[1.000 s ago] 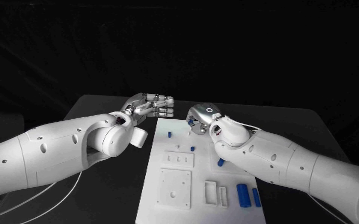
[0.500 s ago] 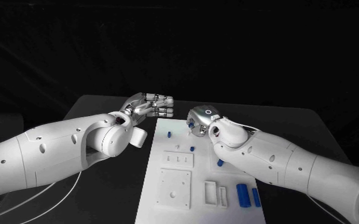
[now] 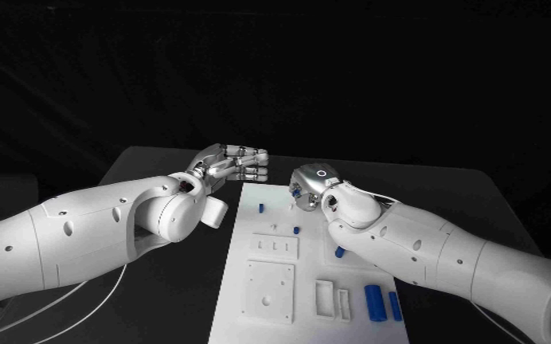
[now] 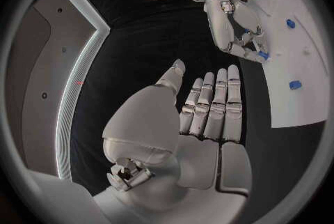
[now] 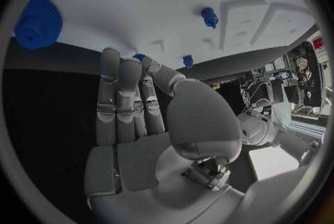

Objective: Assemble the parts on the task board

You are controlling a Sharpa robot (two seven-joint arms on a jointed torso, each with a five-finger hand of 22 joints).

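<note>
The white task board runs down the middle of the table. Small blue parts lie on it at the far end, in the middle and by my right arm. Two longer blue parts lie at the near right. My right hand is down at the board's far end and pinches a small blue part between thumb and fingertips. My left hand floats just left of the board's far corner, fingers straight and side by side, holding nothing.
A blue gear-like part and a blue pin sit on the board near my right hand. White raised blocks and slotted pieces occupy the board's near half. The black table surrounds the board.
My right hand has drifted slightly towards the near side over the board's far end. The left hand has stayed where it was.
</note>
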